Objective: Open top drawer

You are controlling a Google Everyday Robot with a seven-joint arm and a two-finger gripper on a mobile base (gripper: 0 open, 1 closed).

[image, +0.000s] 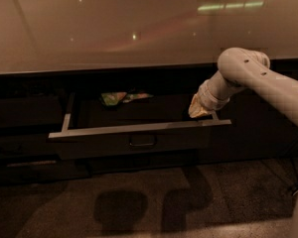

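Right of centre, the end effector hangs inside the right end of the top drawer, its state impossible to tell. That drawer sits pulled out mid-frame under the pale desk, loop handle centred, a greenish packet lying at its back.

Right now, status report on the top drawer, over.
Tool at right end of top drawer, behind front rim. Drawer open. Green packet inside at rear, apart from tool.
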